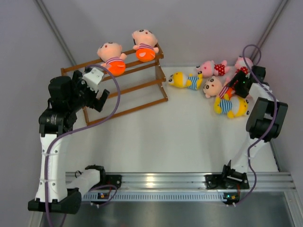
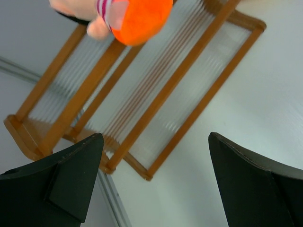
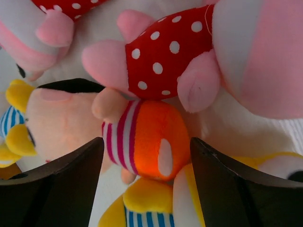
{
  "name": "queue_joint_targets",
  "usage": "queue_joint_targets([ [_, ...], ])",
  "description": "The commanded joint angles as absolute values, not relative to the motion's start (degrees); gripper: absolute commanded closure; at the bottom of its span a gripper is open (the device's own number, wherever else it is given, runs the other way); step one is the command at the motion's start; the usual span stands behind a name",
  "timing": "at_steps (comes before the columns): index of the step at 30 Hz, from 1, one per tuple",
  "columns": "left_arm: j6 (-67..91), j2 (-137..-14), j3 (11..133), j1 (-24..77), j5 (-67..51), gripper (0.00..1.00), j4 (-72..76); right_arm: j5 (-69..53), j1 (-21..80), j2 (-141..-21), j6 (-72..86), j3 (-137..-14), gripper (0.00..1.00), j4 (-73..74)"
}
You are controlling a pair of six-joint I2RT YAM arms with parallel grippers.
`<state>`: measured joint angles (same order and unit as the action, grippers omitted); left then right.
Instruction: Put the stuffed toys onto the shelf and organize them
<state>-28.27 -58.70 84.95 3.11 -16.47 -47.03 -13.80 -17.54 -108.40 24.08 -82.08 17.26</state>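
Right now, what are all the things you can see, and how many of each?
shelf: one, brown wood, back left of table.
peach dolls: three, orange shorts; two on shelf's top tier, one in the right-hand pile.
yellow dolls: two, blue-striped shirts, right side of table.
pink dolls: two, red spotted dresses, back right.
table: one, white.
rail: one, silver, near edge.
left gripper: one, black, open, by the shelf.
right gripper: one, black, open, astride the pile's peach doll.

Two peach dolls point(image 1: 112, 57) sit atop the shelf point(image 1: 128, 110), upper left (five-doll heap point(image 1: 230, 106) upper right, right gripper point(image 1: 231, 89) over it).
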Motion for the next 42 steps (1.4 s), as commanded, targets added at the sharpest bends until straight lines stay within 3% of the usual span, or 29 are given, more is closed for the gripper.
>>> queue_joint_targets([
  [1, -30.2, -58.0, 84.0, 3.0, -12.5, 0.02, -57.6, -17.7, -16.6, -113.5, 27.1, -87.6, 0.27, 17.8],
  [4, -29.7, -58.1, 83.9, 3.0, -10.4, 0.02, -59.6, -17.3, -15.8, -116.9, 27.9, -87.4, 0.30, 15.7],
  [6, -29.7, -58.3, 84.1, 3.0, -10.2, 0.02, -60.2, -17.9, -15.3, -118.2, 27.6, -87.0, 0.39, 14.5],
  [7, -29.6, -58.5, 84.1, 3.0, -10.1, 0.02, -60.3, -18.3, -14.9, -118.4, 27.5, -86.7, 0.47, 13.9],
  [8, -29.4, -58.7, 84.1, 3.0, -9.8, 0.02, -60.4, -18.3, -14.4, -118.6, 27.4, -86.5, 0.67, 13.8],
  [10, -29.1, -59.0, 84.3, 2.9, -10.0, 0.02, -60.8, -18.8, -14.1, -117.1, 28.0, -84.4, 0.93, 13.5],
  [11, -29.1, -59.0, 84.5, 3.0, -10.3, 0.02, -61.2, -18.5, -13.9, -115.8, 28.5, -83.0, 1.00, 12.0],
  [21, -28.5, -58.5, 90.8, 3.2, -21.9, 0.02, -68.9, -7.5, -7.6, -75.0, 39.1, -61.7, 1.00, 6.9],
  [29, -27.8, -57.2, 91.8, 3.8, -29.5, 0.02, -68.9, 11.7, 21.1, -52.7, 51.0, -54.9, 1.00, 2.7],
  [37, -25.8, -56.3, 96.6, 3.9, -33.7, 0.02, -68.9, 29.1, 52.3, -57.5, 48.3, -61.2, 1.00, -5.6],
  [42, -24.5, -55.1, 100.2, 3.9, -37.9, 0.02, -68.9, 29.4, 59.0, -68.5, 47.9, -68.9, 1.00, -12.7],
])
